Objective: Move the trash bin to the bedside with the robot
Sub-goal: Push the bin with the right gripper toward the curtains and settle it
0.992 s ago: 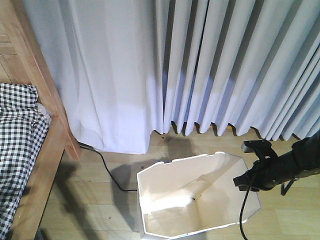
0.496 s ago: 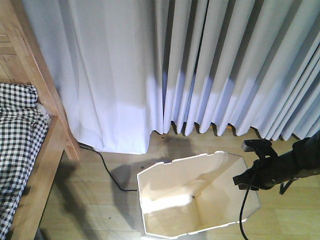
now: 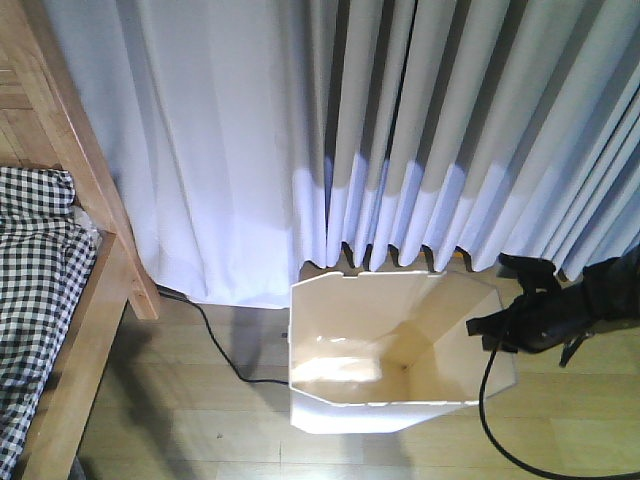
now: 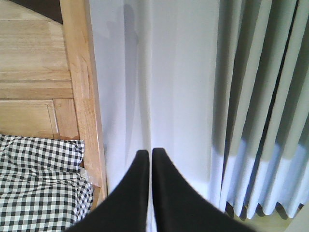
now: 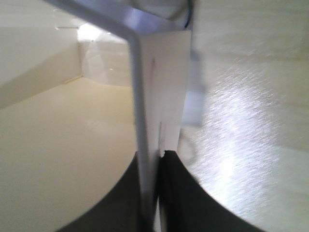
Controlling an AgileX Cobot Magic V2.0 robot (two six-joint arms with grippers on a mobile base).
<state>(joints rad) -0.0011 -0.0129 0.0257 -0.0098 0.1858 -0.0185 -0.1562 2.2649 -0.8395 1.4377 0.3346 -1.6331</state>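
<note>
Currently the right gripper (image 5: 157,155) is clamped on the thin right wall of the trash bin (image 3: 350,415), one finger inside, one outside. That narrow pinch could slip or tip the bin if it catches the black cable (image 3: 250,380) on the floor. The bin stands just left of the arm, before the curtain (image 3: 230,150), well apart from the bed frame (image 3: 95,180). The left gripper (image 4: 150,153) is closed, empty.

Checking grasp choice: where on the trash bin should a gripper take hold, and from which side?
The trash bin has a thin right wall; grip it at the rim, approached from the right, one finger inside, one outside, since the open top exposes that edge. The right gripper pinches it so.
</note>
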